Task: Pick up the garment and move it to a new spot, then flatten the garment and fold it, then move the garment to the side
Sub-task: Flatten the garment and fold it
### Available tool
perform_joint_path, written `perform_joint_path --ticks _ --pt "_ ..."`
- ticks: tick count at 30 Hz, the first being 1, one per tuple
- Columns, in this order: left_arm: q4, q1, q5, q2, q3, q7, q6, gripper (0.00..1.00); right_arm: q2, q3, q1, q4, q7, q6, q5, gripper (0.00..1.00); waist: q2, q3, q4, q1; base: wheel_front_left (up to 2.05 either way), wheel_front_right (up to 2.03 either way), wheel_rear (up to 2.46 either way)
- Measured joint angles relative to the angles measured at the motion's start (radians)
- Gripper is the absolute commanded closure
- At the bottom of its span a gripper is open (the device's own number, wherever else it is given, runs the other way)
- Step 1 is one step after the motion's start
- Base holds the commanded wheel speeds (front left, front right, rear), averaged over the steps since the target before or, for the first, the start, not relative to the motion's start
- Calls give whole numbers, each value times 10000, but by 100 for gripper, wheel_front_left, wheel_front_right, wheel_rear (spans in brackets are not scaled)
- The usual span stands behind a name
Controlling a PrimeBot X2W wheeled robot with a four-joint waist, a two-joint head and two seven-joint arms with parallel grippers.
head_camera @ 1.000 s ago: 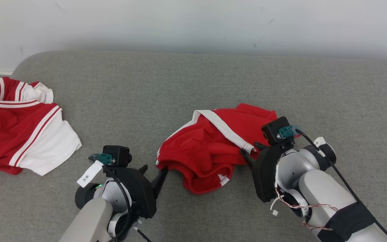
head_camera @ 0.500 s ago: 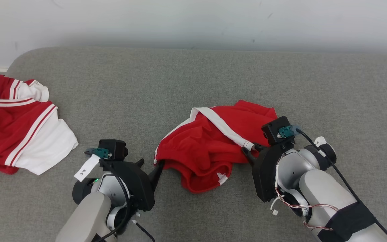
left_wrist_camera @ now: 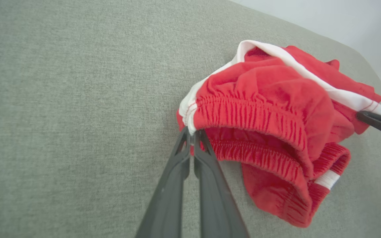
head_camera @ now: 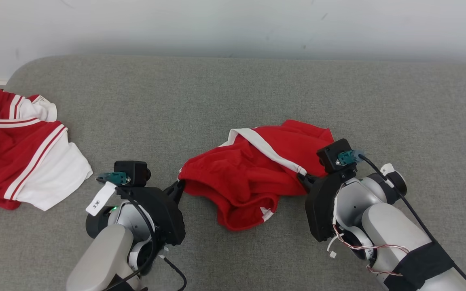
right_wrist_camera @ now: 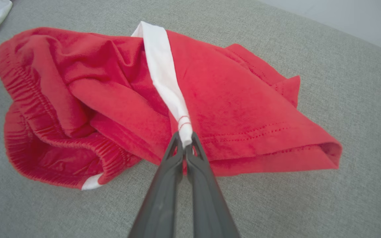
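Left gripper (head_camera: 180,184) is clamped on the shorts' (head_camera: 249,178) waistband (left_wrist_camera: 243,115) at their 9 o'clock, right gripper (head_camera: 301,177) on the white stripe (right_wrist_camera: 164,66) at 3. You see the shorts bunched mid-surface (head_camera: 217,93), shirt (head_camera: 14,153) well off at 9.

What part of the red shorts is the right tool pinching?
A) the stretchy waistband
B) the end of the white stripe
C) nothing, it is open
B: in the right wrist view the right tool is shut on the end of the white stripe of the red shorts.
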Motion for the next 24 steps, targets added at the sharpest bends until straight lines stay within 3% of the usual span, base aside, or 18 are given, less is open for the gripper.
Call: perform_joint_path --ticks 14,19,24 --pt "-305 -369 104 38 299 -1455 25 100 -15 -694 -54 -291 -874 -117 178 100 0 -396 -4 0 0 0 0" --pt "-1463 -887 288 157 437 -2468 69 100 -136 -1563 -279 -1404 -1868 -201 545 100 0 -675 -31 0 0 0 0" --pt "-3246 -564 291 318 270 -3152 -224 100 -604 -2439 349 -3371 -2667 -15 1227 100 0 -1080 -88 0 0 0 0"
